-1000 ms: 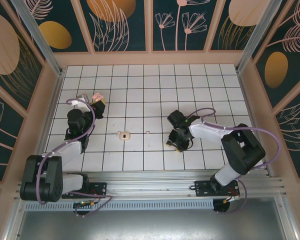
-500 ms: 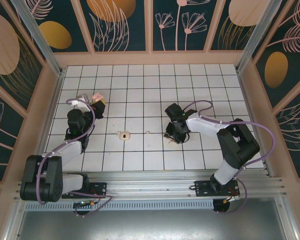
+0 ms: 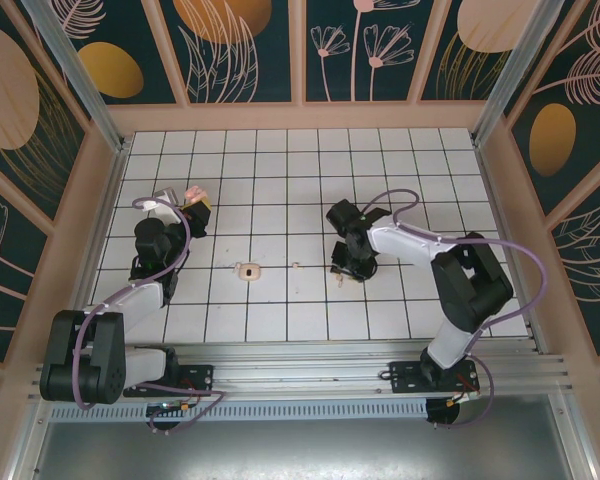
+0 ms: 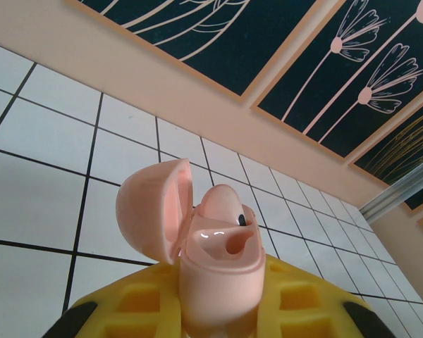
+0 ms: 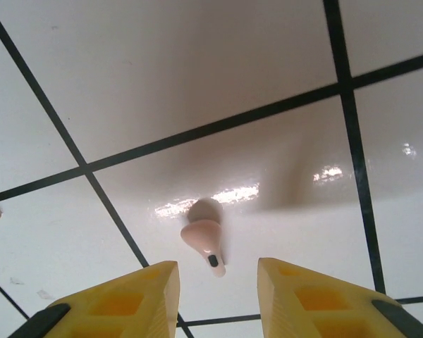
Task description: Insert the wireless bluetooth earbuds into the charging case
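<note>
Compared with a second before, the right tool [image 5: 216,273] had moved slightly farther out over the bench [image 3: 280,190]. It hung low with its yellow fingers apart, gripping nothing. An earbud [image 5: 204,241] lay on the tile just ahead of the gap, touching neither finger. Well to its left sat a round pink disc [image 3: 247,270]. Farther back on the left, the left tool [image 3: 196,205] had not shifted. It was clamped on the charging case [image 4: 218,271], held upright with its lid [image 4: 151,220] hinged open.
</note>
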You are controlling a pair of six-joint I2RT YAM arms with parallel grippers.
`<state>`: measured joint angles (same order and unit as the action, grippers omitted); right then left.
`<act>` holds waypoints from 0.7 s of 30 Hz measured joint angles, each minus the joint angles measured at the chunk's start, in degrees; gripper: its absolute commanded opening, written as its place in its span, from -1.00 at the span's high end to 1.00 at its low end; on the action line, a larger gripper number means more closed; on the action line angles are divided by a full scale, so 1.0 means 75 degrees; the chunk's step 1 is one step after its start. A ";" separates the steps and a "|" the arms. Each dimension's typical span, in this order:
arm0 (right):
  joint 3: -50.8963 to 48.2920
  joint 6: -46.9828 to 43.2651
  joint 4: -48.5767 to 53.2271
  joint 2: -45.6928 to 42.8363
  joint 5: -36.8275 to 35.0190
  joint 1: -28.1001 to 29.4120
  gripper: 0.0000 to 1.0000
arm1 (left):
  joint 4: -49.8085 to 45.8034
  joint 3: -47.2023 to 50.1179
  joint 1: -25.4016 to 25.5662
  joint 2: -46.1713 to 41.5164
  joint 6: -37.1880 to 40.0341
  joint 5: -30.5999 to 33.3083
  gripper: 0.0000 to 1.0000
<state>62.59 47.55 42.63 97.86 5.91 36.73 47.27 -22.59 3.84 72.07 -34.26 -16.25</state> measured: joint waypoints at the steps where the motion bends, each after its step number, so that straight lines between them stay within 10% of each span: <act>1: 0.0061 -0.0090 0.0038 0.0079 -0.0015 0.0000 0.31 | 0.0000 0.0000 0.0000 0.0003 0.0017 0.0000 0.92; 21: 0.0408 -0.0764 0.0157 0.0842 0.0058 0.0003 0.43 | -0.0003 0.0000 0.0000 0.0000 0.0023 -0.0003 0.92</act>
<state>65.65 41.82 43.81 104.18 6.35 36.75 47.24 -22.59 3.84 72.07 -34.09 -16.27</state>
